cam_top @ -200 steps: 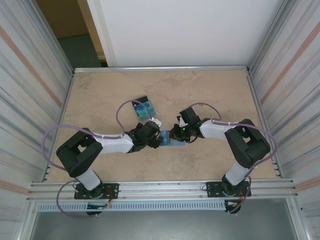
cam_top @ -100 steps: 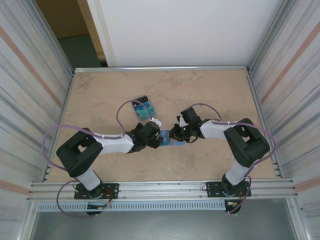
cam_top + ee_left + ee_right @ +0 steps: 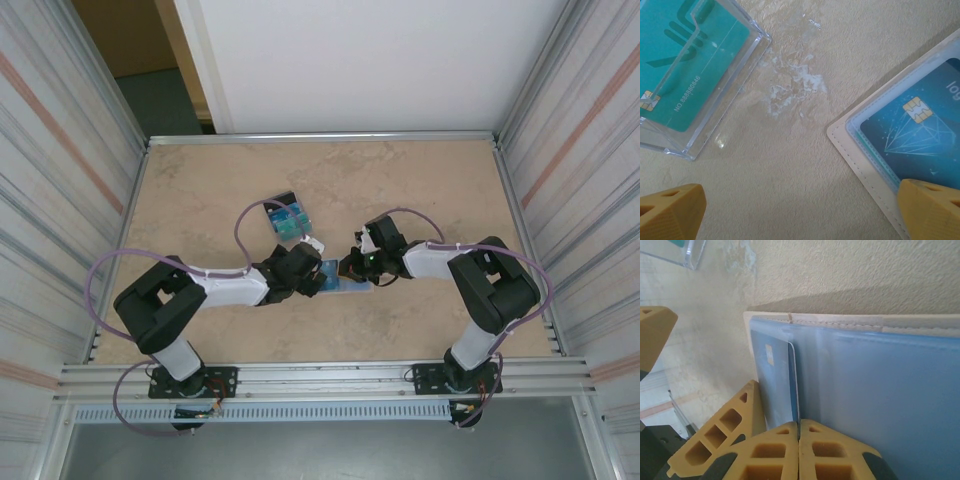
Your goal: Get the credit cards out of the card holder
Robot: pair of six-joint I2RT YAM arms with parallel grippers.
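The card holder (image 3: 336,281) lies open on the table between both grippers, its pale blue inner faces (image 3: 865,390) up and a beige stitched rim around them. A blue credit card (image 3: 790,385) with a chip stands out of its pocket, and my right gripper (image 3: 799,427) is shut on that card's near edge. In the left wrist view the card holder (image 3: 865,150) shows a dark blue credit card (image 3: 920,130) with a diamond drawing. My left gripper (image 3: 800,212) is open, and one of its fingers (image 3: 932,210) lies over the holder's corner.
A clear plastic box (image 3: 720,75) holding teal credit cards (image 3: 685,60) sits a little beyond the left gripper, seen from above as the clear box (image 3: 288,219). Metal rails and corrugated walls border the table. A purple cable loops over each arm.
The right gripper's jaws have closed the last bit onto the blue card's edge. Both arms have hardly moved.
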